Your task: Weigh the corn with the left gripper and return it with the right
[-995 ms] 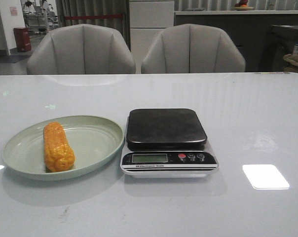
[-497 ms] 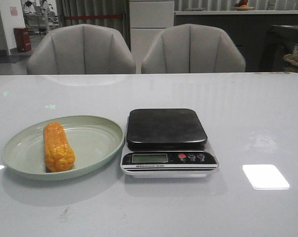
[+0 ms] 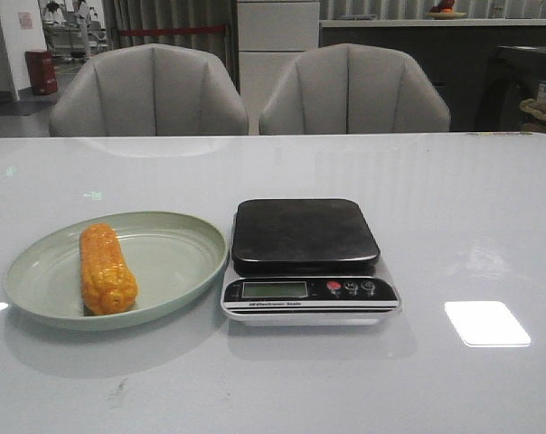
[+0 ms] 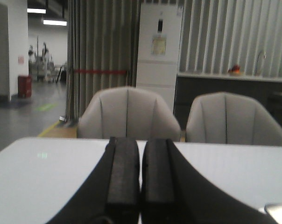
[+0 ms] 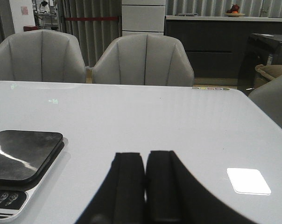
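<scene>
The orange-yellow corn (image 3: pixel 107 268) lies on the left part of a pale green plate (image 3: pixel 169 262) on the white table. A kitchen scale (image 3: pixel 306 260) with a bare black platform (image 3: pixel 303 235) stands right of the plate; its platform also shows in the right wrist view (image 5: pixel 23 155). My left gripper (image 4: pixel 141 142) is partly open and empty, level over the table and pointing at the chairs. My right gripper (image 5: pixel 145 156) is partly open and empty, over the table right of the scale. Neither gripper shows in the front view. The corn is out of both wrist views.
Two grey chairs (image 3: pixel 151 90) (image 3: pixel 353 90) stand behind the table's far edge. A bright light patch (image 3: pixel 486 323) lies on the table right of the scale.
</scene>
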### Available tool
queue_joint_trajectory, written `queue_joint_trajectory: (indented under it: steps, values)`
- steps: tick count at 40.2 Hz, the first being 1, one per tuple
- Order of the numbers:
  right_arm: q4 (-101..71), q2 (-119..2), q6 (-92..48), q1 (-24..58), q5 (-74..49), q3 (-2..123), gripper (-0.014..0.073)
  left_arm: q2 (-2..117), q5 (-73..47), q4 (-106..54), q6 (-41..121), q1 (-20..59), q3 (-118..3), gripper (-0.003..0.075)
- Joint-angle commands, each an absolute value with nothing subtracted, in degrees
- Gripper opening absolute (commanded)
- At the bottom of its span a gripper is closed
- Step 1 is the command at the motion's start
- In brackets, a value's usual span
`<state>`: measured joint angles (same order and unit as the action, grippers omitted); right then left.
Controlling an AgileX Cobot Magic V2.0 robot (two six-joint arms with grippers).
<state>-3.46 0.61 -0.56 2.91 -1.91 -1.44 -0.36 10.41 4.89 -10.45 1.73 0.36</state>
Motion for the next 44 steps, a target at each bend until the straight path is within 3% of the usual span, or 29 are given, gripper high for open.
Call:
queue_joint_trajectory:
  steps: [1,18,25,39,44]
  values:
    - [-2.7,1.7,-1.2,2.6,2.9,-1.7,0.0164,-1.4,18.2,4.2,-10.8,1.5,-2.4,0.0114]
    - [-2.7,1.7,-1.2,2.6,2.9,-1.7,0.0164,11.3,-11.2,4.2,-10.8,1.5,-26.0,0.0114]
    - [-2.7,1.7,-1.2,2.6,2.9,-1.7,0.0164,17.7,-19.4,-0.6,-10.8,1.5,-29.1,0.0114]
    - [-2.7,1.8,-1.2,2.6,2.9,-1.7,0.0164,20.6,-19.8,-2.6,-10.8,1.5,-27.6,0.012]
    - [-2.7,1.8,-1.2,2.6,2.9,-1.7,0.0164,20.7,-20.1,-2.4,-10.8,1.5,-28.1,0.0232]
